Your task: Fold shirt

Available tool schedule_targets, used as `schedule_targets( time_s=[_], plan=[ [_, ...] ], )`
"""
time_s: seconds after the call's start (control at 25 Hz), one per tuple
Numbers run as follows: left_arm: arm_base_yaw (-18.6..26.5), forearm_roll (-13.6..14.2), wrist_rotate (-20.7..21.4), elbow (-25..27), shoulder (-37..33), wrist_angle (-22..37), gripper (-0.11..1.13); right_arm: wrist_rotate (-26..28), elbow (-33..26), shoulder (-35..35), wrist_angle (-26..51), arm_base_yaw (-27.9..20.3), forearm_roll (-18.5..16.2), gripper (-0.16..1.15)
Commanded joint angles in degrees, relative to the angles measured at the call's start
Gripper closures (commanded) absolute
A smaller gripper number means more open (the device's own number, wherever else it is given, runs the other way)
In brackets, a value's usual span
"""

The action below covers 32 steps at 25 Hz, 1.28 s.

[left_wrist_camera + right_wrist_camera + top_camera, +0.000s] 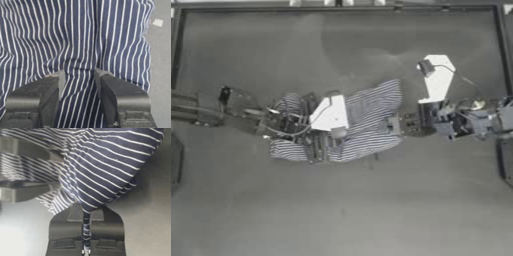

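We've got the right end effector [86,210] pinching the shirt [371,117] at its right edge. The left end effector [79,75] sits spread over the shirt's left part, fabric between its jaws. Shirt's long axis runs left-right between them.

Striped navy-and-white shirt [371,117], bunched into a crumpled band across the middle of the table, folds rising at its centre, one edge drawn out to a narrow pinched point
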Motion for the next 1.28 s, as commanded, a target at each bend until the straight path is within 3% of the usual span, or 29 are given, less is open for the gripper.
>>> schedule_targets(
  time_s=[0.04,0.64,0.92,1.28],
  plan=[
    [0.3,0.3,-0.1,-1.5,-0.6,-1.8,0.23,-0.2,-2.5,-2.1,1.1,0.1,-0.3,0.92],
    [0.7,0.4,-0.2,-6.2,4.9,-5.2,0.23,-1.3,-3.9,-3.4,4.2,0.5,0.4,0.91],
    [1.8,1.8,-0.1,-5.3,-3.1,-4.3,0.23,-1.3,-3.2,-3.3,4.1,0.7,1.1,0.91],
    [2.0,3.6,-0.1,-0.8,-15.0,3.1,0.23,-1.4,-2.3,-3.4,4.2,1.2,1.5,0.91]
  ],
)
